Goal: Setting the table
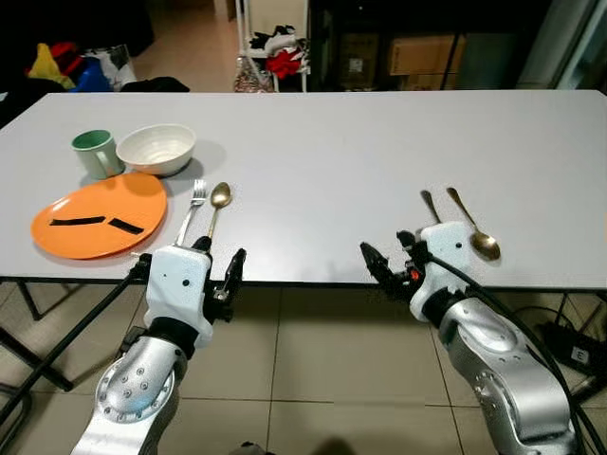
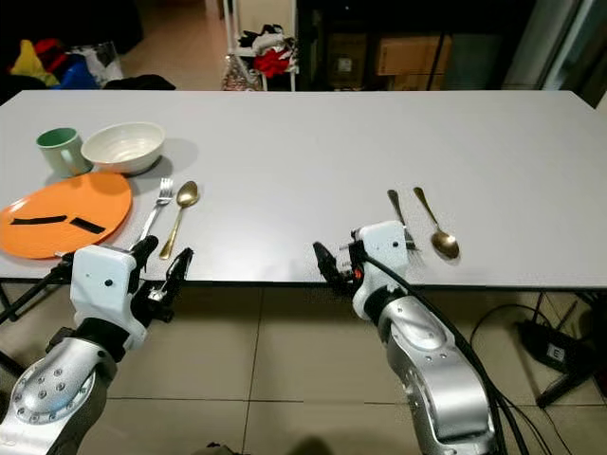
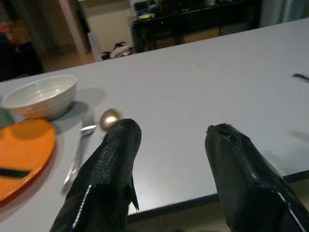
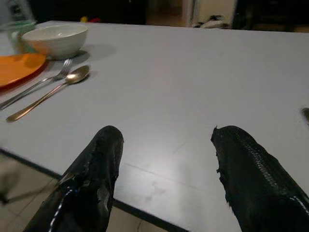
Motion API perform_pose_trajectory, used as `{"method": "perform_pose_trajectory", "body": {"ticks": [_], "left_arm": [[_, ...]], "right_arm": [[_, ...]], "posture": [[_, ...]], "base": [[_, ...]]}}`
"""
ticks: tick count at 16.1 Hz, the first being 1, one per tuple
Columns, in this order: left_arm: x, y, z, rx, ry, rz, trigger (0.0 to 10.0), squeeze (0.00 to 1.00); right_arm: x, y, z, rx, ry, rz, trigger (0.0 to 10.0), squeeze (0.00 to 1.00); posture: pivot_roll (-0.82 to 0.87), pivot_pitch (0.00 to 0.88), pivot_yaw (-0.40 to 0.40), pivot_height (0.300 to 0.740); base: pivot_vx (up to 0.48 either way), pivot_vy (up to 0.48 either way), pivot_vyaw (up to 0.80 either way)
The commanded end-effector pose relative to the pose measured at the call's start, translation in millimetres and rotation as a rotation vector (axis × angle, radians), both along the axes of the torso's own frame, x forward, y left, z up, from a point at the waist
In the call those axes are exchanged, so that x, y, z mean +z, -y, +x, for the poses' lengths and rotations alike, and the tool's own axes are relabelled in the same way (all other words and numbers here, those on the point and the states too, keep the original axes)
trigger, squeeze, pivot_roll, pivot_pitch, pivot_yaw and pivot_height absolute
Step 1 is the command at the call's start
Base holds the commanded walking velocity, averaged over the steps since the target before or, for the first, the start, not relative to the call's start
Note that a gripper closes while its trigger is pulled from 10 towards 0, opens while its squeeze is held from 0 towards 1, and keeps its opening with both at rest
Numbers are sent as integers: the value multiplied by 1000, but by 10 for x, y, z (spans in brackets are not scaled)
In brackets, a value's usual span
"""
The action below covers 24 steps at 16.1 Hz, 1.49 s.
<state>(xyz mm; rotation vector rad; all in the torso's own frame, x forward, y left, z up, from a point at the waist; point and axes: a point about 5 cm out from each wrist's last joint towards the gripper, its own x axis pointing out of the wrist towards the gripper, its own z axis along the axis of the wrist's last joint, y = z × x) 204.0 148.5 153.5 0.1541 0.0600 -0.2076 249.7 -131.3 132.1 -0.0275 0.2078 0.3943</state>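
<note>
Long white bench [image 1: 341,161] w/ the robot standing at its near edge, both arms raised in front.

Left end effector [image 1: 220,270] hovers at the bench's near edge, just short of the cutlery; fingers [image 3: 108,164] spread apart, nothing between them. Right end effector [image 1: 391,258] likewise at the near edge, further right, fingers [image 4: 246,169] spread, empty.

On the robot's left side of the bench: orange plate [image 1: 99,214] w/ two black strips on it, near the edge. Behind it, a green mug [image 1: 95,153] and a white ribbed bowl [image 1: 156,149], side by side, bowl just beside the plate's far rim. Right of the plate lie a silver fork [image 1: 191,212] and a gold spoon [image 1: 216,206], roughly parallel, handles toward the robot, close together but apart.

On the robot's right side: a second gold spoon [image 1: 475,227], bowl end toward the near edge, and just left of it another utensil [image 1: 431,205], partly hidden behind the right wrist, so can't tell what kind.

Beyond the bench: tiled floor [image 1: 313,379] below, a white rack [image 1: 275,43] w/ red and dark cloth items at the back.
</note>
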Motion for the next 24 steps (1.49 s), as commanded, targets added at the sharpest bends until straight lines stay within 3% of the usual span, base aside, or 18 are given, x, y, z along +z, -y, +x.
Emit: {"method": "perform_pose_trajectory", "body": {"ticks": [1, 7, 10, 14, 18, 24], "left_arm": [[0, -23, -2, 13, -6, 16, 10000, 0], [-33, -123, -120, 97, -1, 13, 10000, 0], [25, -188, -116, 173, 43, 28, 10000, 0], [17, -265, -95, 195, 83, 71, 10000, 0], [-9, -266, -100, 196, 87, 66, 10000, 0], [-24, -260, -126, 215, 84, 38, 10000, 0]], "right_arm": [[3, -76, -16, 58, 9, 1, 10000, 0], [-4, -57, -121, 132, 30, 45, 10000, 0], [15, 30, -134, 40, 73, 54, 10000, 0], [-4, 304, -162, -157, 109, 45, 10000, 0], [19, 479, -132, -200, 122, 44, 10000, 0], [-15, 310, -159, -111, 95, 86, 10000, 0]], "posture": [[-61, 0, 74, 740], [-49, 0, 69, 740], [-46, 0, 65, 740], [-67, 0, 84, 740], [-82, 0, 96, 740], [-68, 0, 74, 740]], "base": [[0, 0, 800], [0, 0, 800], [0, 0, 800], [0, 0, 800], [0, 0, 800], [0, 139, 800]]}}
